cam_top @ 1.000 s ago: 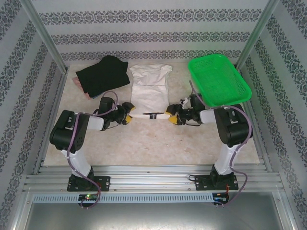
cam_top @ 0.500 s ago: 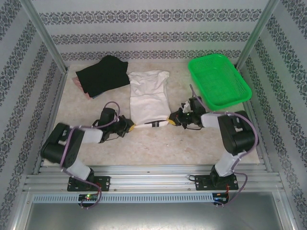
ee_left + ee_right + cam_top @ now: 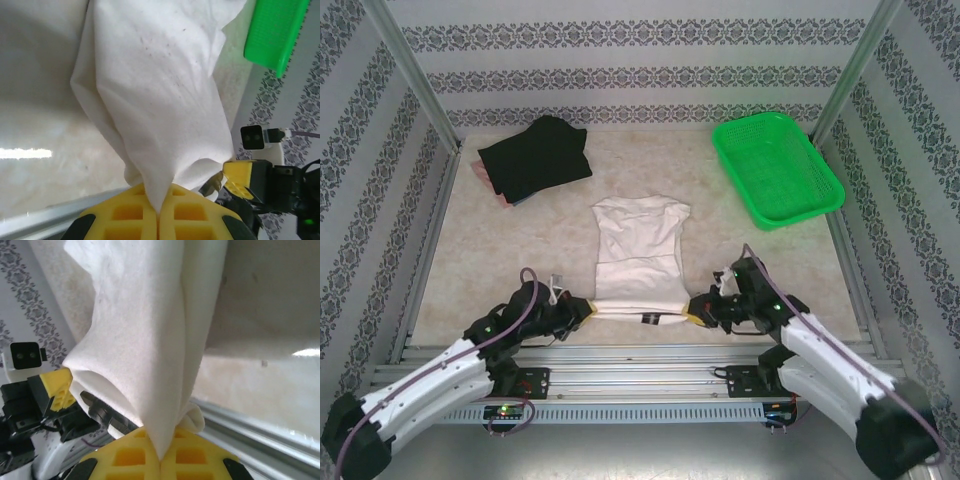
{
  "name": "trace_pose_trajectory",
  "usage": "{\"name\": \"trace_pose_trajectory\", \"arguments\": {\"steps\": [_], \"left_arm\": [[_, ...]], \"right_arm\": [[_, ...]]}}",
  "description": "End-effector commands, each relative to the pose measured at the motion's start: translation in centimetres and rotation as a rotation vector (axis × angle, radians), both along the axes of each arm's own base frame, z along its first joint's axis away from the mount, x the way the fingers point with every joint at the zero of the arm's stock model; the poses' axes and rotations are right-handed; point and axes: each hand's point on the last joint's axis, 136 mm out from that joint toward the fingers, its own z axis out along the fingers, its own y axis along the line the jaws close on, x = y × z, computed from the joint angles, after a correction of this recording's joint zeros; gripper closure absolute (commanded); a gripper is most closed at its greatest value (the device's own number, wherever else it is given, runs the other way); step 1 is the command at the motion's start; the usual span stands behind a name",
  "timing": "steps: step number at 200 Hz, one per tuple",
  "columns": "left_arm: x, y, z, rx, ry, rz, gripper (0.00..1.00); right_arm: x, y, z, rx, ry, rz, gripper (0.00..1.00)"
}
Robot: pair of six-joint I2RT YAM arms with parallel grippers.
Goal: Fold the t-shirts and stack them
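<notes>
While we are pinching the near corners of the cream-white t-shirt point(image 3: 640, 245), the left gripper point(image 3: 586, 308) and right gripper point(image 3: 693, 314) are both clamping cloth tightly by the near edge of the table point(image 3: 520, 250). Its long axis is running straight away from our fingers point(image 3: 125, 214) toward the far edge, each arm equally near its corner. The black t-shirt point(image 3: 535, 155) is lying folded at the far left corner.

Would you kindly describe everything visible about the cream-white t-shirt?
The cream-white t-shirt is soft cloth with a dark patch at the near hem, folded narrow with its short sleeves at the far end. It lies on the table, its near hem stretched between the left pincer and right pincer, each shut on a corner.
</notes>
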Motion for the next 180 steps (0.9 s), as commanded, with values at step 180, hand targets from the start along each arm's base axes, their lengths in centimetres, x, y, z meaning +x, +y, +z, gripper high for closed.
{"name": "trace_pose_trajectory", "arguments": {"steps": [180], "left_arm": [[13.4, -0.6, 8.7, 0.046, -0.073, 0.095, 1.00]], "right_arm": [[12.7, -1.3, 8.8, -0.128, -0.063, -0.018, 1.00]]}}
